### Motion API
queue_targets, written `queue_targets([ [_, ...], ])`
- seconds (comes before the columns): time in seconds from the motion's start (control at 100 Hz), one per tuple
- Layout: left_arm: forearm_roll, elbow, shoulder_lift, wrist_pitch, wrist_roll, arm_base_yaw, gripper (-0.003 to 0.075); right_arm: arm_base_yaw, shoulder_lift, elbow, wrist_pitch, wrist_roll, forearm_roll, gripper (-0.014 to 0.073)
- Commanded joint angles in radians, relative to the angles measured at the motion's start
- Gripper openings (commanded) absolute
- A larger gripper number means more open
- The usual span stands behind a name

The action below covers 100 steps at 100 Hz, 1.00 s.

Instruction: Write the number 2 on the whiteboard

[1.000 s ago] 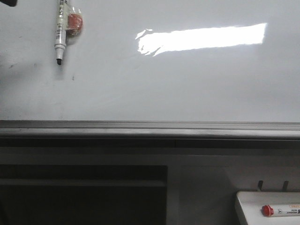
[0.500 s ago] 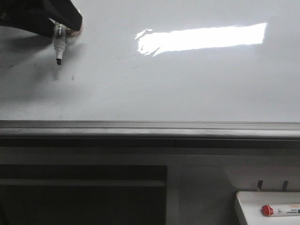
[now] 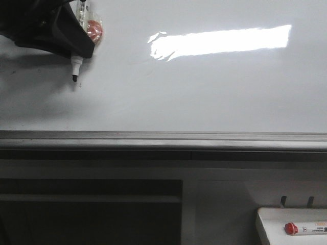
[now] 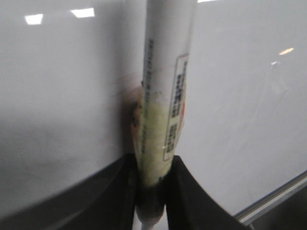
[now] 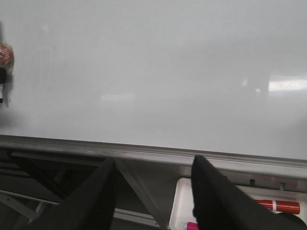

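The left pincer (image 3: pixel 76 48) has just closed on the marker (image 3: pixel 77 64) near the whiteboard's (image 3: pixel 204 92) upper-left corner; writing can begin.

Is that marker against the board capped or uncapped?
Uncapped: the marker in the left end effector shows its bare dark tip against the whiteboard.

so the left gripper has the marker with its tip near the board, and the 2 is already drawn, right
Not quite. The left gripper does hold the marker, tip near the whiteboard, but no 2 is drawn yet: the front view shows the board unmarked.
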Motion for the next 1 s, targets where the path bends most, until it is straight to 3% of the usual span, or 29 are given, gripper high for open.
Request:
queue_targets([
  [0.0, -0.009, -0.024, -0.056, 0.007, 0.015, -0.022, -0.0020, 0.023, 0.017, -0.054, -0.073, -0.097, 0.028, 0.0317],
  [0.11, -0.009, -0.024, -0.139, 0.083, 0.134, -0.071, -0.0020, 0.076, 0.042, -0.099, -0.086, -0.293, 0.155, 0.0317],
  [0.25, 0.028, -0.024, -0.254, 0.234, 0.411, -0.174, -0.0020, 0.181, 0.149, -0.203, -0.064, -0.572, 0.312, 0.0317],
  [0.43, 0.231, -0.024, -0.355, 0.347, 0.519, -0.293, -0.0020, 0.398, 0.318, -0.332, -0.074, -0.779, 0.332, 0.0321],
  [0.54, 0.325, -0.024, -0.391, 0.347, 0.519, -0.339, -0.0020, 0.541, 0.431, -0.384, -0.082, -0.824, 0.330, 0.0351],
  [0.72, 0.331, -0.024, -0.404, 0.362, 0.519, -0.359, -0.0020, 0.712, 0.634, -0.469, -0.193, -0.840, 0.316, 0.0371],
  [0.99, 0.323, -0.024, -0.404, 0.385, 0.519, -0.359, -0.0020, 0.758, 0.841, -0.579, -0.202, -0.840, 0.316, 0.0370],
])
